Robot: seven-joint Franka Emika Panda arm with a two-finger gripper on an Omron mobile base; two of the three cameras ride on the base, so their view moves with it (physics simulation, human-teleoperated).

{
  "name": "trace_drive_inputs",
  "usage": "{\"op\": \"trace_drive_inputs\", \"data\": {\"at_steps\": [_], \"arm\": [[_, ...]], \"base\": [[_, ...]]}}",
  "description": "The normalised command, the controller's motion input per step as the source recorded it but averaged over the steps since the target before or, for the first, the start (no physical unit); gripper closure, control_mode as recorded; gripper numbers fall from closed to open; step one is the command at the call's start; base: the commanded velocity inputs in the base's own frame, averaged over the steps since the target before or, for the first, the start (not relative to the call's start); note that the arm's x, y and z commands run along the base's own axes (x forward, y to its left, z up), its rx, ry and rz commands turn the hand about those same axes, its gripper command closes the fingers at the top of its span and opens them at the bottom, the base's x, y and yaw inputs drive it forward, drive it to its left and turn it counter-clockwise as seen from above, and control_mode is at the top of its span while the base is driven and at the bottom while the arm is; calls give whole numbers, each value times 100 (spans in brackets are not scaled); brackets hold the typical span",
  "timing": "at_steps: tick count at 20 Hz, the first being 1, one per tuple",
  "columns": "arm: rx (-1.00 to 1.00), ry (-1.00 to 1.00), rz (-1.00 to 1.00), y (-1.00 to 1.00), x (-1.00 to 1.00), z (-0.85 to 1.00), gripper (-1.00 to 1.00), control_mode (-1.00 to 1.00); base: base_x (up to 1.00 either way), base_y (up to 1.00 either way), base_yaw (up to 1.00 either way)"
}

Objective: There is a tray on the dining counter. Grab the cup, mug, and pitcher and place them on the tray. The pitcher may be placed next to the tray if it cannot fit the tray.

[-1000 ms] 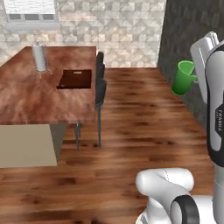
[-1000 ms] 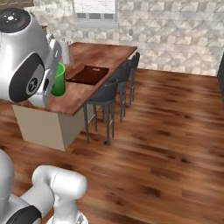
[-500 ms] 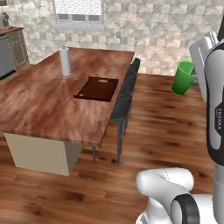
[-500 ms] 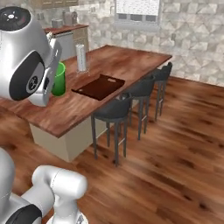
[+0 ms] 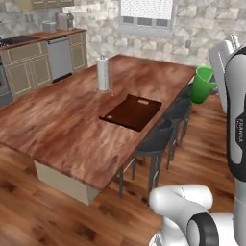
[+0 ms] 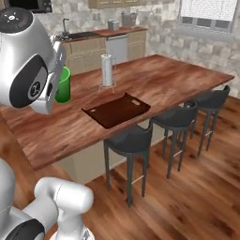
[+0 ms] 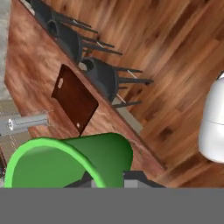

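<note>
Tool (image 7: 107, 183) clamped on green cup (image 7: 65, 159), tray (image 7: 74, 98) on the surface (image 5: 72, 125) well ahead; a loose grip could drop it short

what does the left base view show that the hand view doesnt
Left base view alone: the window, the beige cabinets along the wall, and the far end of the dining counter.

Hand view alone: the open rim of the cup seen close up, and the stools from above.

Both: the green cup held up off the counter, the empty dark tray, the paper towel roll and the stools.
</note>
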Motion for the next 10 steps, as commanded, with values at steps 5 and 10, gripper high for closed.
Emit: {"op": "trace_drive_inputs", "data": {"at_steps": [5,10], "arm": [[0,0,0,0,0,0,100,100],[0,0,0,0,0,0,100,100]], "base": [[48,-77,55],[30,-83,57]]}}
